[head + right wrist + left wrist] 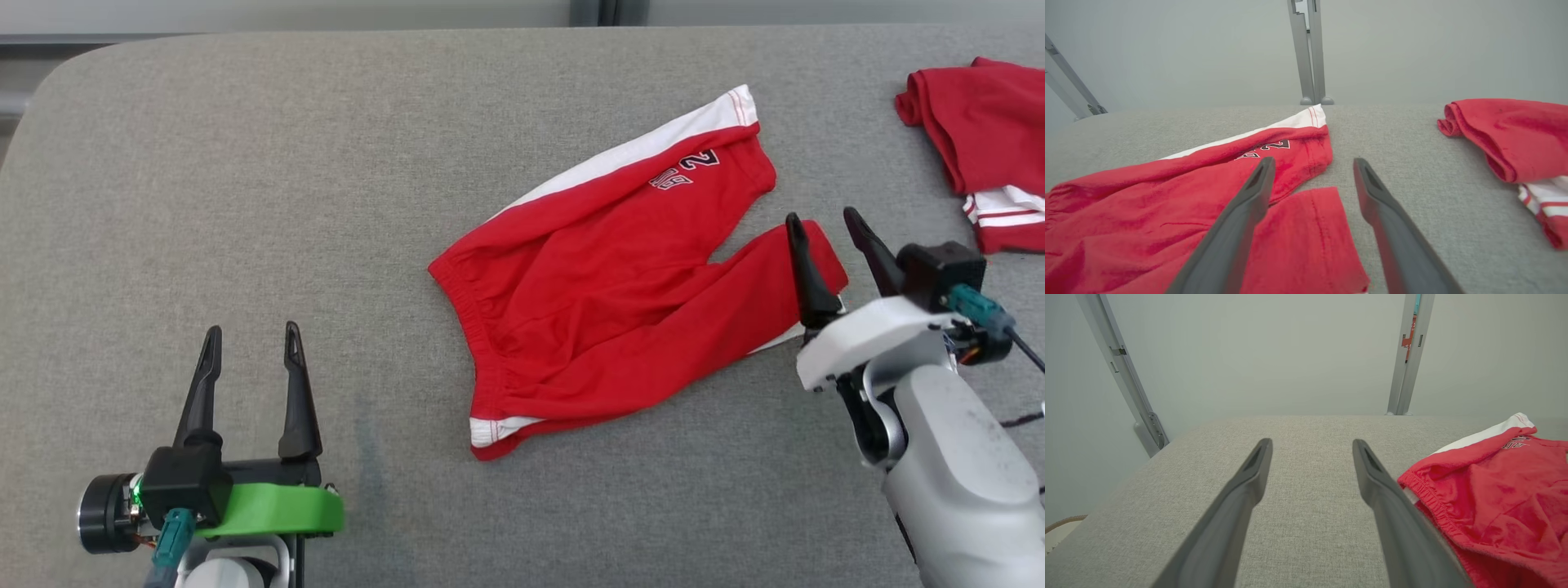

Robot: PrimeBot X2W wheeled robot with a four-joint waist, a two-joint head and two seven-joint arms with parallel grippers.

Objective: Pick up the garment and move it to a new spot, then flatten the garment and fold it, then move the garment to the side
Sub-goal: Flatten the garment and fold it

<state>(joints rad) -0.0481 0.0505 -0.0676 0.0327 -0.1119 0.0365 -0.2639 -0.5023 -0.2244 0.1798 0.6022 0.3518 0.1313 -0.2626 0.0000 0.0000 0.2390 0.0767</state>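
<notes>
lying near the middle of the grey fabric-covered table, the red cotton shorts with a white side stripe are slightly rumpled. the left gripper stands spread over bare cloth, apart from the waistband. the right gripper, also spread, hovers at one leg hem, pinching nothing. a folded red garment sits far right.

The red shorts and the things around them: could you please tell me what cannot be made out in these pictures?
- Print on the red shorts: head view, lettering beside the 2 too small to read.
- Second red garment: head view, cut off by the right edge; its kind unclear.
- Shorts' waistband: left wrist view, partly hidden by a finger of the left gripper.
</notes>
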